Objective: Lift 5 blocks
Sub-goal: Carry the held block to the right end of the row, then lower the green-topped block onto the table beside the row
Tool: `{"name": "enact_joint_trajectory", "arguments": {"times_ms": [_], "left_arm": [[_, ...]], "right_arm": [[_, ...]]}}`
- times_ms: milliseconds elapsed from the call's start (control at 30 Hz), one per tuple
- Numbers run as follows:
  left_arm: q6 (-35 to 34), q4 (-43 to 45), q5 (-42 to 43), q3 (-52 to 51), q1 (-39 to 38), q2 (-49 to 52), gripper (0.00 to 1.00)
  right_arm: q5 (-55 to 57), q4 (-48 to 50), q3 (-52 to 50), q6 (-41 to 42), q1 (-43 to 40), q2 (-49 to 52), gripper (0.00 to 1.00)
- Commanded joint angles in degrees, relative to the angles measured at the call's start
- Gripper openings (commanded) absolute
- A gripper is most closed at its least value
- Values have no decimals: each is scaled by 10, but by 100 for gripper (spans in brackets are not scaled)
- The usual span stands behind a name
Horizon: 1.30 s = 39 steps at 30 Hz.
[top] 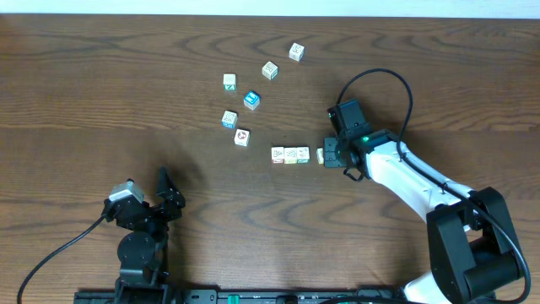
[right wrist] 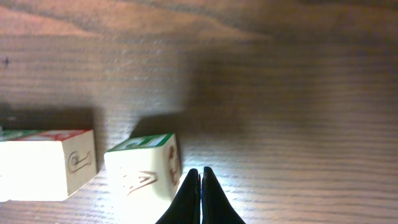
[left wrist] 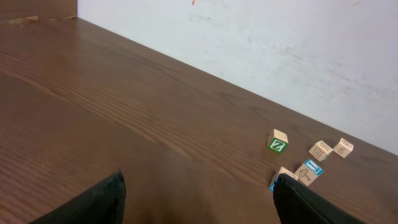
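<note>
Right gripper (right wrist: 200, 186): fingers pressed together, gripping nothing, tips just right of green-topped block (right wrist: 144, 177).
Left gripper (left wrist: 198, 202): wide open, empty, near left.
Row of three blocks (top: 290, 154): just left of that block.
Other blocks (top: 270, 70): scattered farther off.

Right arm (top: 405, 173) extended, jaws pressed together; left arm (top: 139, 221) folded, jaws wide.

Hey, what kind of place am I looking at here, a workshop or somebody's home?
Probably a robotics lab bench, not a home: two cabled robot arms at a wood-grain table, a bare white wall behind it, and small picture blocks scattered like test props.
</note>
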Motion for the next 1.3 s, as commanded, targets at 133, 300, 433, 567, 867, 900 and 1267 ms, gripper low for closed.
{"name": "enact_joint_trajectory", "arguments": {"times_ms": [133,300,433,567,867,900,1267], "left_arm": [[-1,-19,-12,-11,3,1,76],[-1,-19,-12,-11,3,1,77],[-1,-19,-12,-11,3,1,76],[-1,-19,-12,-11,3,1,77],[-1,-19,-12,-11,3,1,77],[-1,-19,-12,-11,3,1,77],[-1,-19,-12,-11,3,1,76]], "right_arm": [[-8,4,-16,17,9,4,1],[-22,6,-16,18,10,4,1],[-27,12,-16,18,14,4,1],[-31,17,-16,17,21,4,1],[-19,23,-16,17,25,4,1],[-16,23,-16,17,24,4,1],[-28,51,-16,6,23,4,1]]}}
